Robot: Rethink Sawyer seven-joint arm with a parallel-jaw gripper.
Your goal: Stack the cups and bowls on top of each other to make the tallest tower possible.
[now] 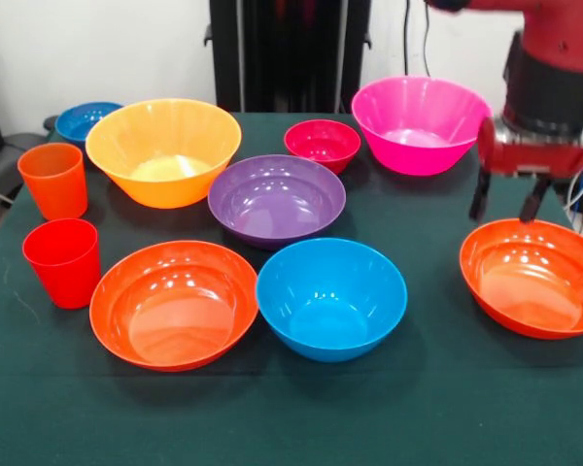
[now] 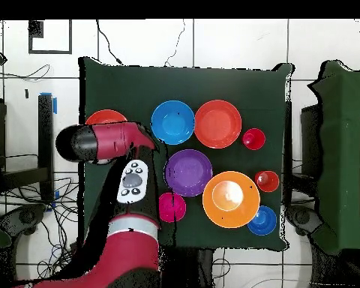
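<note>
The pincer hangs open and empty just above the far rim of the wide red-orange glossy plastic bowl at the green surface edge. Best lower straight, 1 finger inside the rim, then close firmly.

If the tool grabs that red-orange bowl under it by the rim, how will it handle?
The red-orange bowl looks like thin glossy plastic, so probably light and slippery. A rim grip from the open tool may tilt it. Its wide, shallow shape suggests it would slide rather than tip if pushed.
</note>
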